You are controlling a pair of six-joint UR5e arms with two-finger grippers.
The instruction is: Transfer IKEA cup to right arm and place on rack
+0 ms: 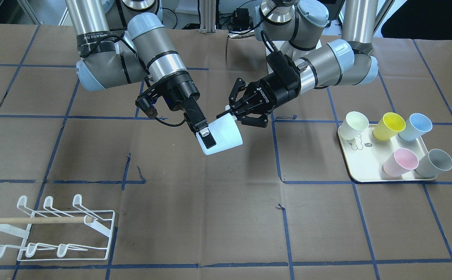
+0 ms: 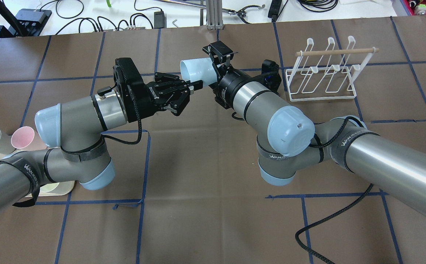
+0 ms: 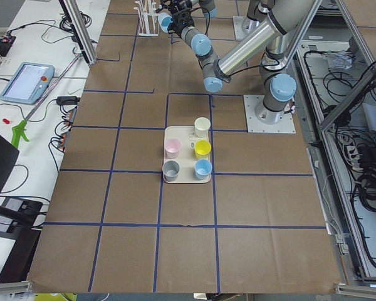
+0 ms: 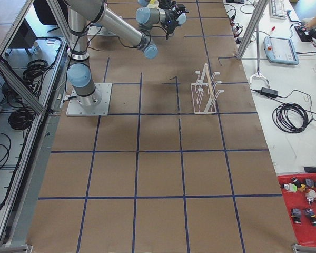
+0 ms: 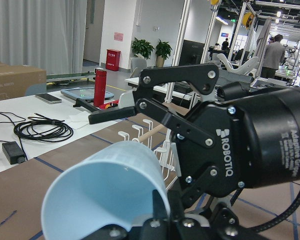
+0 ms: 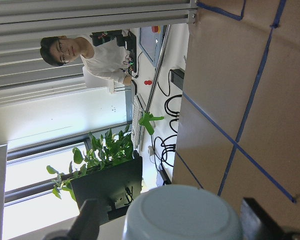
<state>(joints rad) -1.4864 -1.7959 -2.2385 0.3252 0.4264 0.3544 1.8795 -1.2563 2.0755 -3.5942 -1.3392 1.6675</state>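
I hold the pale blue tapered plastic cup (image 1: 226,134) on its side in the air over the middle of the brown paper-covered table (image 1: 210,217), since that is where both my arms can meet around it. My left gripper (image 1: 230,111) is narrowed onto the cup, pinching the wall at the rim. That leaves the closed base end free for the other arm. My right gripper (image 1: 207,139) straddles that base end with its fingers spread wide, one lying along the top of the wall; whether they press on it yet I cannot tell. The white wire rack with the wooden dowel (image 1: 66,219) stands well apart, towards my right. The cup is smooth, matte and unmarked, wider at the mouth than at its flat base, and I judge it light and thin-walled.
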